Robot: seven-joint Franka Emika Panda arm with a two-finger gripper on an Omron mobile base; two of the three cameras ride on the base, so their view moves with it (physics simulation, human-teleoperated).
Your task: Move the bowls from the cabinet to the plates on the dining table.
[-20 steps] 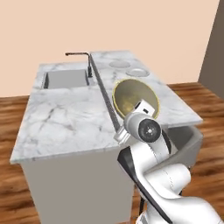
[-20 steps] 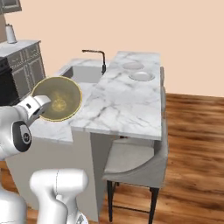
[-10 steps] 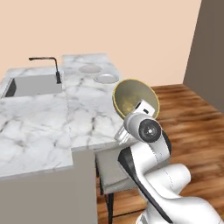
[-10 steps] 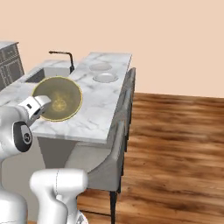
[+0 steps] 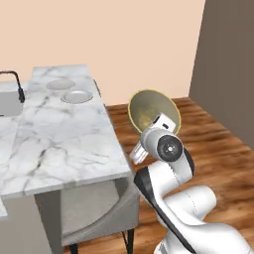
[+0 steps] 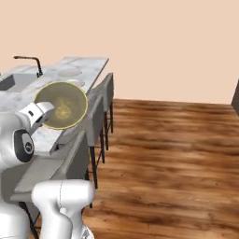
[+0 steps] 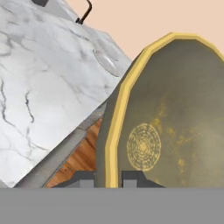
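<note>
Jaws [image 7: 109, 178] are gripping the rim of a bowl [image 5: 151, 110], nearly closed, one finger on each side of the yellow edge, as the hand view is showing. Bowl is being held tipped on edge, its olive inside facing the cameras, in the air off the right side of the worktop [image 5: 64, 134], above the wooden floor [image 6: 177, 154] and near the stools [image 6: 88, 135]. Bowl is touching nothing but the jaws.

Two plates [image 5: 77, 96] are lying at the far end of the worktop, side by side, one [image 5: 60, 84] just beyond the other, both well apart from the bowl. Sink and dark faucet [image 5: 17, 85] are sitting at the worktop's left. In the right base view the bowl [image 6: 61, 105] is showing in front of the worktop edge, plates [image 6: 70, 72] behind it
</note>
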